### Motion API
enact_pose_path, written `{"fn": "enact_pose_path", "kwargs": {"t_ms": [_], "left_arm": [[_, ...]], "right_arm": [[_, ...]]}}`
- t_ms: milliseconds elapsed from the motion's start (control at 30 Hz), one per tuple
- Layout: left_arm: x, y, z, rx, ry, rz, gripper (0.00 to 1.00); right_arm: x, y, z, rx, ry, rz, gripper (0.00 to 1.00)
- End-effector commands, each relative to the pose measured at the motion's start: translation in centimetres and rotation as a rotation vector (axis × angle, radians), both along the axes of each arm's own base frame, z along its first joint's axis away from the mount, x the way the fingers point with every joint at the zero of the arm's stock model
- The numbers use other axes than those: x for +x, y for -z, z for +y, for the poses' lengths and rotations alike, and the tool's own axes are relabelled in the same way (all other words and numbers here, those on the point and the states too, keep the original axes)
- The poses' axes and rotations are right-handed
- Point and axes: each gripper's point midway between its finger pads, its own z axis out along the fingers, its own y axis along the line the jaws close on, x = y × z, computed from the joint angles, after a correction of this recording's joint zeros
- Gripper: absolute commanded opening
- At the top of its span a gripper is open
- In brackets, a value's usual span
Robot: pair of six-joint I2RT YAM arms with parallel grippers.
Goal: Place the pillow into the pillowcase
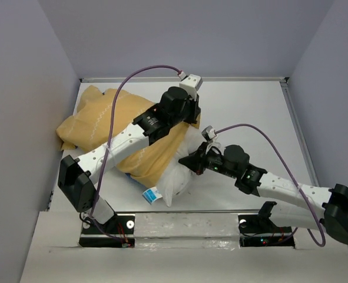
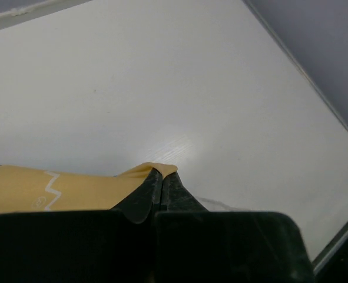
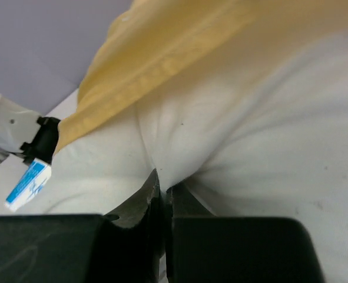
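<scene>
Arm stretched forward, the left tool [image 2: 162, 181] pinches the pillowcase [image 2: 56, 188] edge. The right tool [image 3: 162, 191], arm reaching left, clamps pillow [image 3: 250, 147] fabric.

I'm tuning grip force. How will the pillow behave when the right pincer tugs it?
Probably soft and floppy: the pillow puckers into folds where the right pincer pinches it. It may bunch rather than slide, since the pillowcase drapes over much of it.
</scene>
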Motion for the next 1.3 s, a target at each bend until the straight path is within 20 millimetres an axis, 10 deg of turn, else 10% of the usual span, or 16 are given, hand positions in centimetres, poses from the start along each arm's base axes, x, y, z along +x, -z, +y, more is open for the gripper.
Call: {"fn": "enact_pose_path", "kwargs": {"t_ms": [0, 133, 300, 533, 633, 700, 867, 933, 1033, 1267], "left_arm": [[-1.9, -9.1, -5.7, -0.369, 0.214, -0.06, 0.0], [-3.3, -10.0, -5.8, -0.448, 0.246, -0.014, 0.0], [-7.4, -10.4, -4.3, -0.558, 0.337, 0.095, 0.0], [-14.8, -8.0, -7.1, -0.572, 0.496, 0.245, 0.01], [-14.8, -6.0, -7.1, -0.504, 0.471, 0.261, 0.29], [-14.1, -4.8, -6.1, -0.437, 0.421, 0.223, 0.67], [-13.0, -2.2, -0.8, -0.306, 0.224, 0.117, 0.85], [-11.5, -2.6, 4.6, -0.307, -0.005, 0.038, 0.85], [-11.6, 3.2, 11.8, -0.218, -0.238, 0.065, 0.84], [-12.2, 9.9, 15.0, -0.188, -0.34, 0.134, 0.79]], "right_arm": [[-3.4, -4.8, 2.2, 0.195, -0.229, -0.158, 0.0], [-1.1, -4.0, 1.2, 0.256, -0.114, -0.146, 0.0], [6.5, -5.0, -4.4, 0.268, 0.273, -0.137, 0.0], [13.9, -6.9, -8.1, 0.29, 0.66, -0.161, 0.0], [13.7, -6.0, -9.0, 0.304, 0.697, -0.116, 0.0], [13.2, -6.5, -9.7, 0.311, 0.708, -0.116, 0.0], [13.2, -4.5, -10.8, 0.235, 0.734, -0.088, 0.0], [13.2, -4.2, -11.2, 0.228, 0.735, -0.083, 0.0], [12.7, -4.1, -11.2, 0.221, 0.707, -0.082, 0.0], [11.8, -3.9, -10.7, 0.196, 0.651, -0.074, 0.0]]}}
